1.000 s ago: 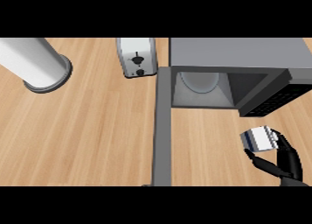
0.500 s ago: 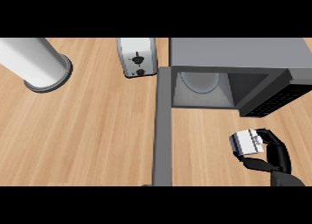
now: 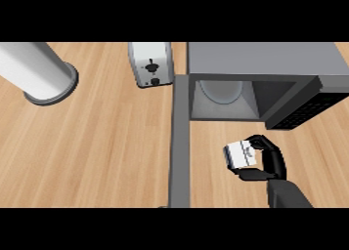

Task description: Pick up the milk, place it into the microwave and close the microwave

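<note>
Curled round the small white milk carton (image 3: 240,155), my right hand (image 3: 267,163) holds it just in front of the open grey microwave (image 3: 263,63), apparently off the wooden counter (image 3: 98,146). Carrying is under way; next I must lift it forward into the cavity left of the door.

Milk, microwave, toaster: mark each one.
milk (image 3: 240,155), head view, its white side.
microwave (image 3: 263,58), head view, its grey top.
toaster (image 3: 150,63), head view, its top face.
</note>
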